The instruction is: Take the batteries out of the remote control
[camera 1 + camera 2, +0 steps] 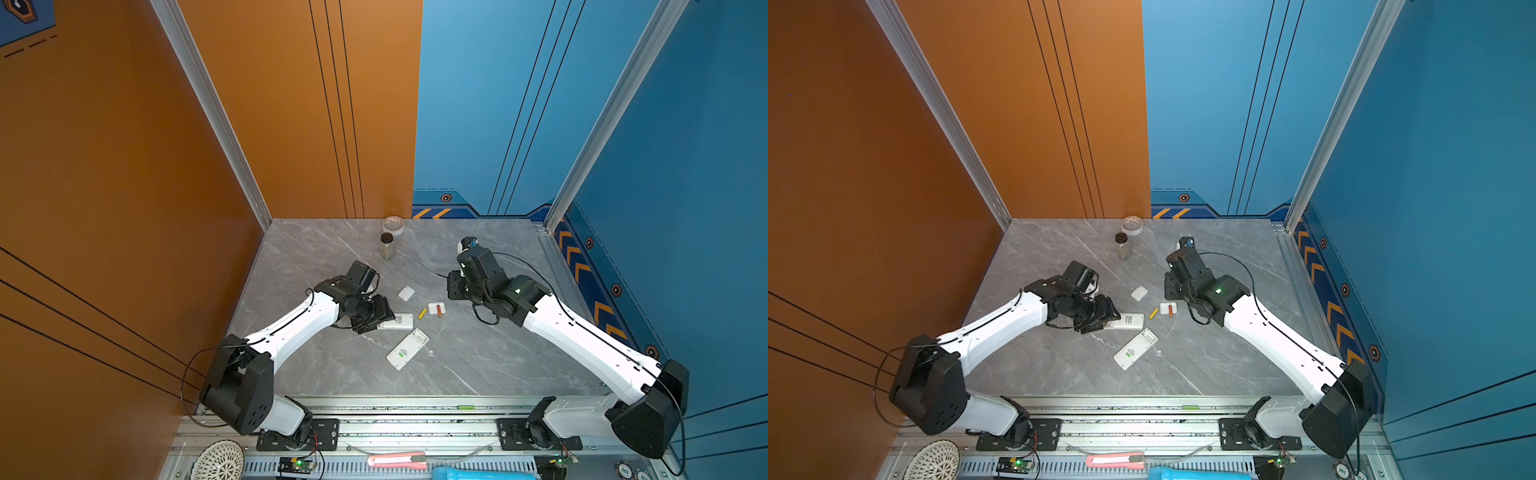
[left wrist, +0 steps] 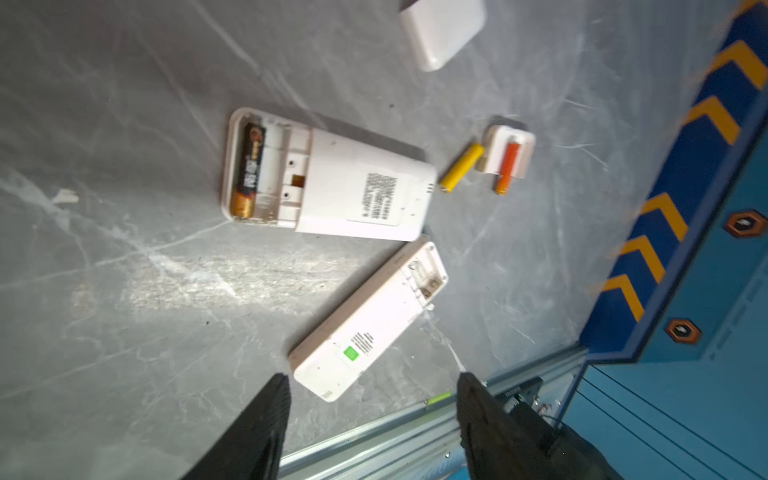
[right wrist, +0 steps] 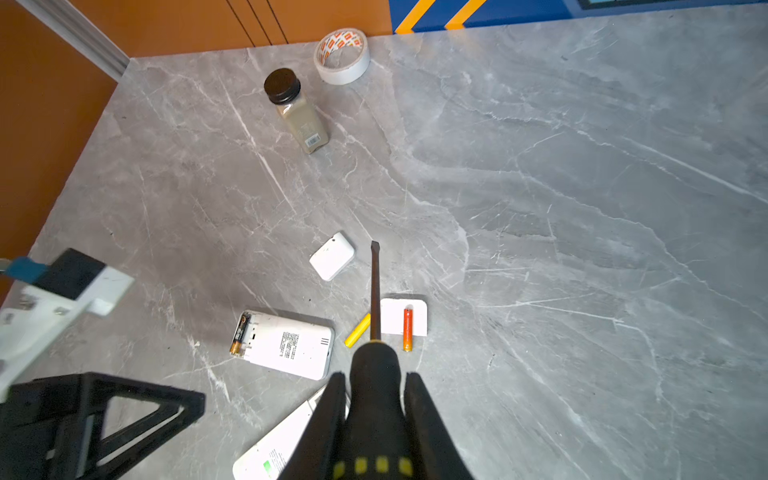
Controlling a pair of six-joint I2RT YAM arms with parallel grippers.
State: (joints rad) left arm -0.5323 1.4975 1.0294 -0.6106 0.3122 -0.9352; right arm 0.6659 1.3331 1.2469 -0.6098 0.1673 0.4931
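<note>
Left wrist view: left hand [image 2: 372,378] hangs wide, empty; right hand [image 3: 374,378] clamps the screwdriver [image 3: 375,286]. The yellow battery [image 2: 462,167] lies on the surface [image 2: 124,291], the orange battery [image 2: 508,166] on a cover [image 2: 494,145]; a dark battery [image 2: 247,170] sits in the remote [image 2: 332,183]. Caution: levering it may shift the unheld remote or scatter loose batteries.

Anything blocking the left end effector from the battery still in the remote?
Nothing visible. The battery lies bare in the remote's open bay, cover off, and the left end effector hangs open close by.
</note>
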